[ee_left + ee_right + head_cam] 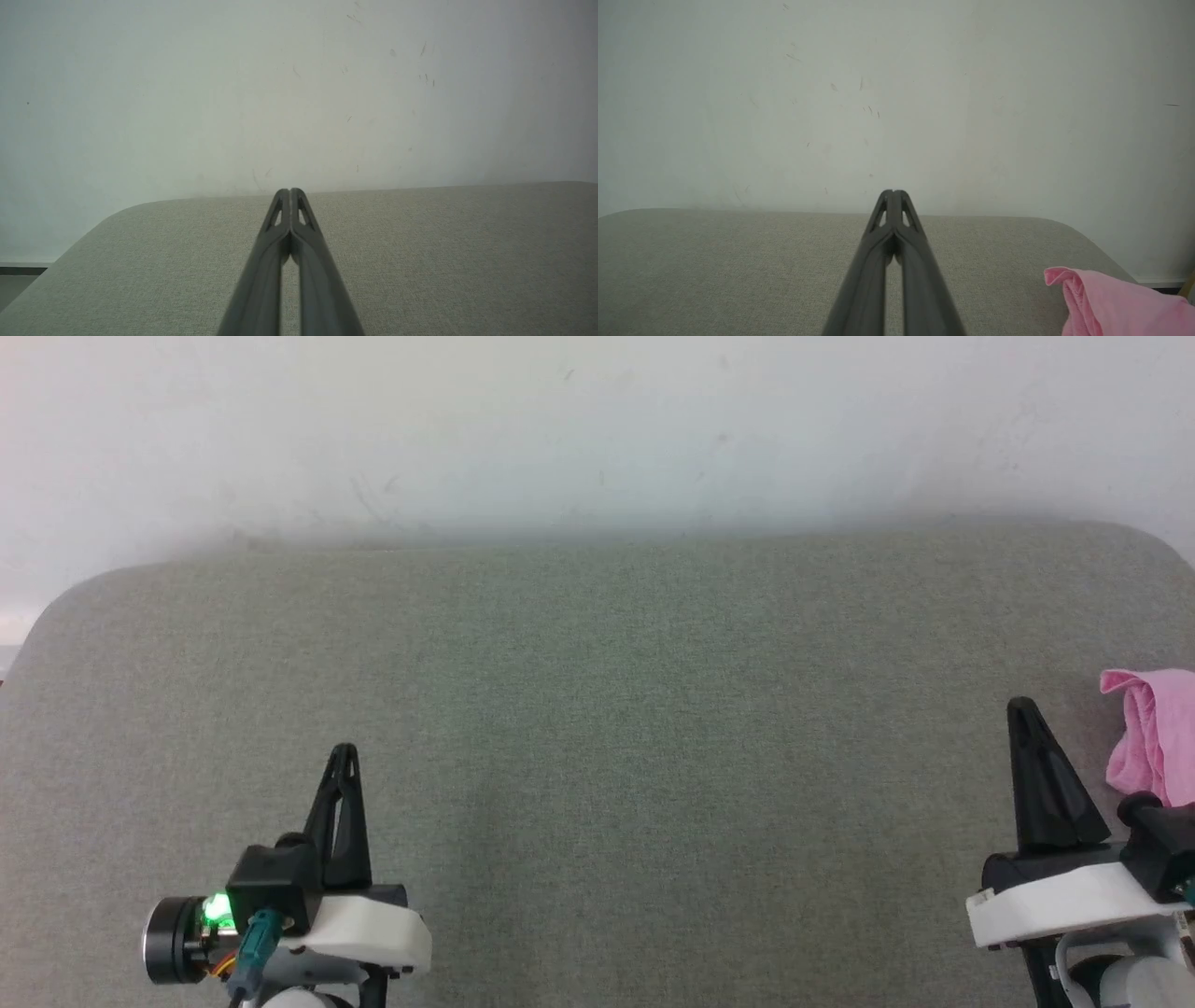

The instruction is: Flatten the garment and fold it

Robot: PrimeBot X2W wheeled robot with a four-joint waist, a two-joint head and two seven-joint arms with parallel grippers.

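Pink garment [1153,733] lies bunched at the grey fabric surface's [597,709] right edge, near the right gripper [1022,707]; it and the left gripper [344,751] are pinched closed, holding nothing.

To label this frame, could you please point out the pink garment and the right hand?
pink garment [1111,303]: right wrist view, on its bunched folds.
right hand [1023,709]: head view, at its shut fingertips.

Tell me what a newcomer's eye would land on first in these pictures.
The bright pink garment stands out first, bunched at the right edge of the grey padded surface, beside the right gripper. Next come the two dark grippers, both shut, with the left gripper at the lower left.
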